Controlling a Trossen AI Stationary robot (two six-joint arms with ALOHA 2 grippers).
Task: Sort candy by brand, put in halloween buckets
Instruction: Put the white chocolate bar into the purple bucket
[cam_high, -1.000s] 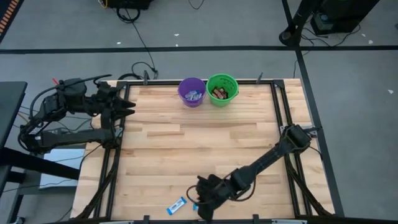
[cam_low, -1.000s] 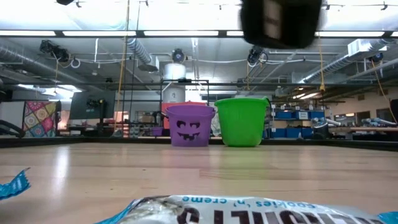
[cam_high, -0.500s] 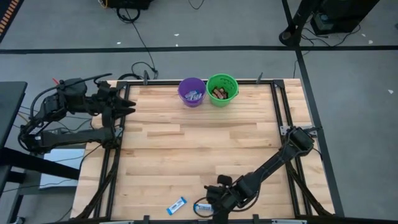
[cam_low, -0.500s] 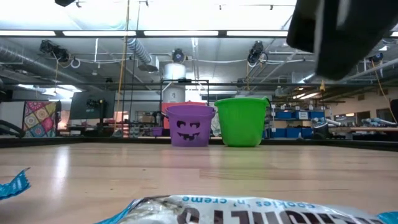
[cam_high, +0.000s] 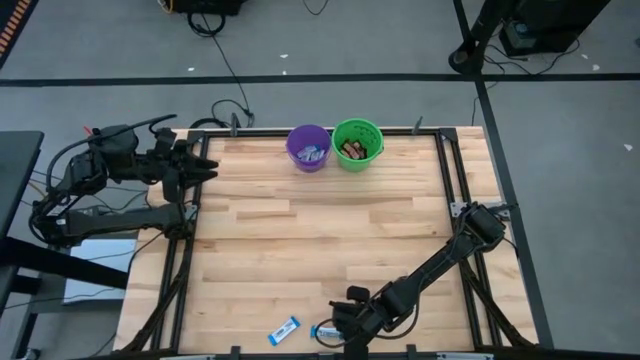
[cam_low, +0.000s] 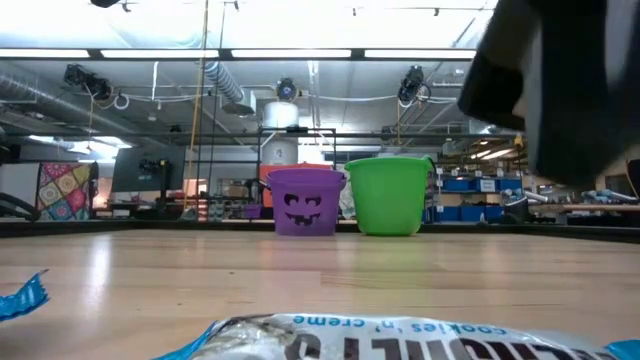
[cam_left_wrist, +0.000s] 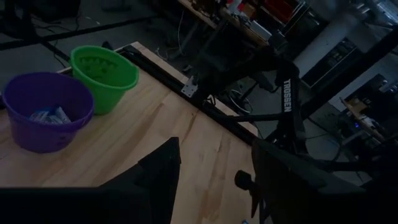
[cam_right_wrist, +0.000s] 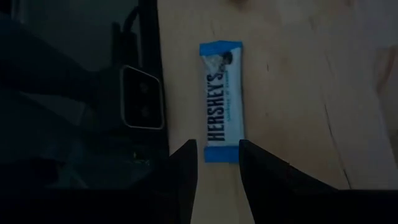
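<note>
Two blue-and-white candy bars lie flat near the table's front edge: one (cam_high: 285, 330), and another (cam_high: 323, 332) right in front of my right gripper (cam_high: 339, 334). In the right wrist view this bar (cam_right_wrist: 222, 102) lies lengthwise ahead of the open gripper (cam_right_wrist: 217, 163), its near end between the fingertips with no touch showing. The purple bucket (cam_high: 308, 147) holds blue-and-white candy and the green bucket (cam_high: 357, 143) holds brown candy; both stand at the far edge. My left gripper (cam_left_wrist: 214, 180) hovers open at the far left (cam_high: 205, 168).
The low view shows the nearest candy (cam_low: 380, 340) in the foreground, another wrapper (cam_low: 20, 295) at the left, and both buckets (cam_low: 305, 200) (cam_low: 390, 195) far off. A black frame rail (cam_right_wrist: 140, 93) runs along the table's edge beside the candy. Bare wood lies between candy and buckets.
My right gripper has moved toward the table's right and near edge, sunk lower and rolled. The candy bar that it covered now shows just ahead of its fingertips. The candy and buckets have stayed in place.
</note>
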